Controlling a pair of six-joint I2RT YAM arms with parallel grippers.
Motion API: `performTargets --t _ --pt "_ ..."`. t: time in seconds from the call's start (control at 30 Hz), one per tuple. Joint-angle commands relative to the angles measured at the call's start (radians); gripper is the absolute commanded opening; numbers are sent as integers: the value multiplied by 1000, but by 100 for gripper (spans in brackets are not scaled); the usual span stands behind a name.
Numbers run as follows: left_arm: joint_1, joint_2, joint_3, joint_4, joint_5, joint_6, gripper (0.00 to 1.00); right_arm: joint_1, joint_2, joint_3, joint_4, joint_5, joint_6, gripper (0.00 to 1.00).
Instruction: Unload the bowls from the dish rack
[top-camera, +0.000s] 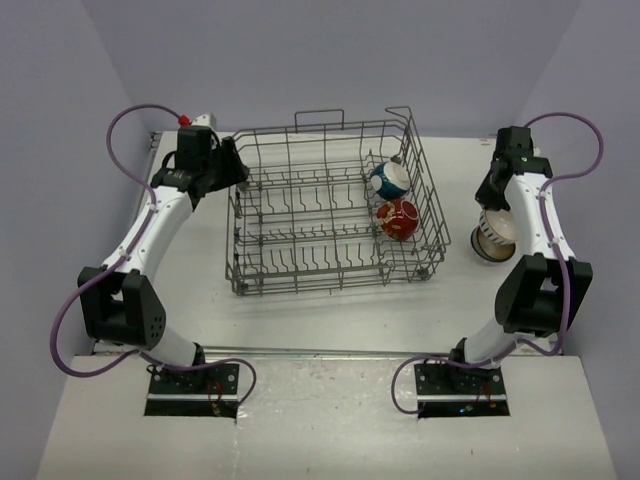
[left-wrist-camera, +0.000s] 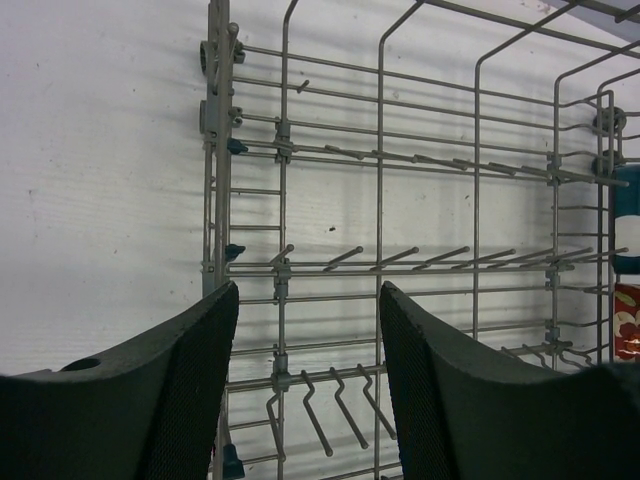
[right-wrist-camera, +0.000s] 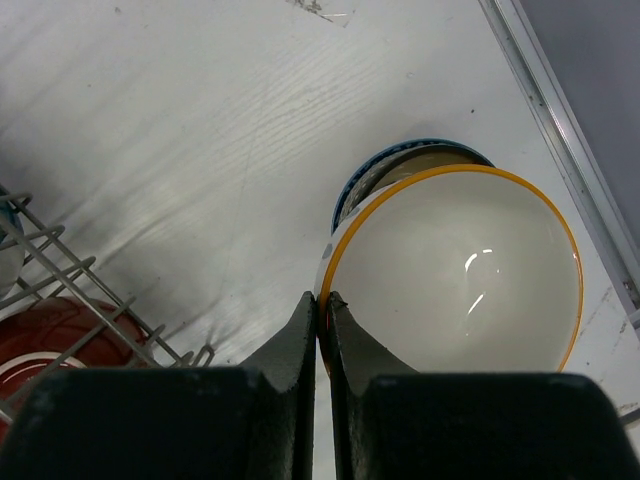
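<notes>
two bowls sit in the dish rack (top-camera: 330, 272), both at its 3 o'clock end in the overhead view: the teal-white bowl (top-camera: 388, 178), and the red patterned bowl (top-camera: 398, 218) just beside it at 6 o'clock. both lean on their sides among the tines. we note the remaining rows of the rack hold no bowl.

we find a stack of bowls (top-camera: 488, 240) on the white counter (top-camera: 300, 320), at 3 o'clock of the rack and clear of its wire side. in the right wrist view above it is a yellow-rimmed bowl (right-wrist-camera: 460, 270) with a cream inside, upright, held over a blue-rimmed bowl (right-wrist-camera: 400, 158) whose edge shows at its 11 o'clock. we cannot tell how many bowls lie beneath.

the right tool (right-wrist-camera: 322, 300) is closed, fingers pinching the 9 o'clock rim of the yellow-rimmed bowl.

the left tool (left-wrist-camera: 308, 340) stands open and holds nothing, poised over the 9 o'clock edge of the rack, one finger over the counter side and one over the tines.
</notes>
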Motion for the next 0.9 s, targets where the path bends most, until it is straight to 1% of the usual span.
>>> performTargets --t 0.0,0.33,0.87 --pt "4 8 44 29 26 24 60 -9 -4 1 52 56 12 0" --pt "19 40 67 29 46 26 60 -15 19 -62 87 65 26 0" --pt "19 63 106 18 65 33 60 -24 92 -75 140 48 12 0"
